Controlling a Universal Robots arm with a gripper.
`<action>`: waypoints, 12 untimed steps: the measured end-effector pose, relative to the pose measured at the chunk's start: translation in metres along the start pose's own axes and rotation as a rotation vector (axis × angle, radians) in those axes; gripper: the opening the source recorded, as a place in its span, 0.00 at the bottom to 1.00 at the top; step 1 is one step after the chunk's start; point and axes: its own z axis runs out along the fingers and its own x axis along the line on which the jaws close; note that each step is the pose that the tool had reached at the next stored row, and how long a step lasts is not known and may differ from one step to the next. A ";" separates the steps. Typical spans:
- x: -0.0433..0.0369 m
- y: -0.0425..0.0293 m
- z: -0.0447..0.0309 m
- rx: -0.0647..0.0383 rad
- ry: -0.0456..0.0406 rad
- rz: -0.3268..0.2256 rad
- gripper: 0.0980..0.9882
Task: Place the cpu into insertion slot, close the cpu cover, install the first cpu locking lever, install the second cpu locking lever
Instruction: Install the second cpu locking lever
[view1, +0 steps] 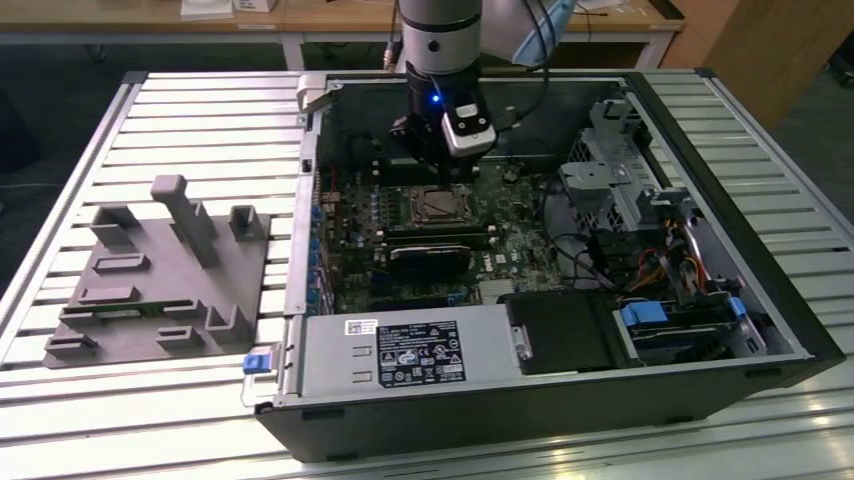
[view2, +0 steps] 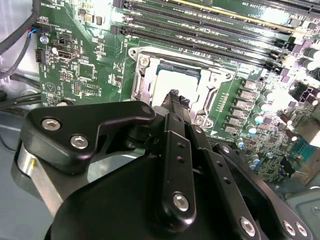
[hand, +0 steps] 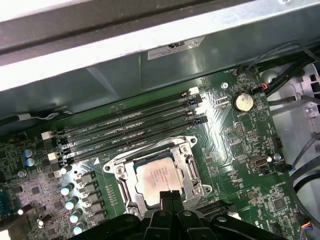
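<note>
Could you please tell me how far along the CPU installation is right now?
Done: the cpu sits in the socket with the cpu cover closed flat around it. In hand: the gripper, fingers together and holding nothing, sits at the cover's edge. The locking levers' state cannot be told.

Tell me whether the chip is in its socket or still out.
In. The chip lies flat inside the socket, with the metal cover frame down around its edges; the tool hangs just above it.
</note>
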 end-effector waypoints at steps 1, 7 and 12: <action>-0.0003 -0.0008 0.0000 0.000 0.0000 0.000 0.01; -0.0035 -0.0103 0.0001 0.000 -0.0001 0.000 0.01; -0.0074 -0.0219 0.0001 0.000 -0.0001 0.000 0.01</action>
